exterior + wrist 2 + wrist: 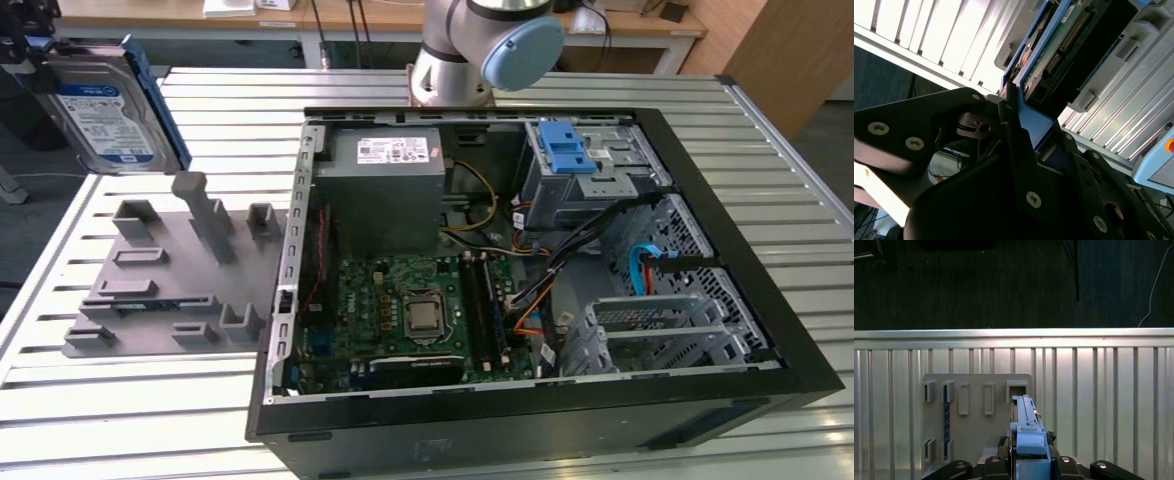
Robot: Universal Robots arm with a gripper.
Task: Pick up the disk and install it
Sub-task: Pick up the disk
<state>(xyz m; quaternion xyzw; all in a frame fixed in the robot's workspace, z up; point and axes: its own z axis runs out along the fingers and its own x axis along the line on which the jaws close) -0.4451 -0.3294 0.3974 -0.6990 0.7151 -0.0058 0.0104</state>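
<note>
Now the gripper (1029,125) is pinching the disk (110,105) by its blue frame, with its fingers pressing on both sides. The disk is hanging upright in the air, above the grey holder tray (160,285) on the metal table (134,410). The open computer case (534,440) is sitting just beside the tray, toward the exterior view's right.

Case (534,270) on table (80,420); holder (160,290) just beside it, at exterior view's left. Disk (104,105) raised over table, beyond holder. In case: motherboard (414,310), power supply (387,190) behind it.
</note>
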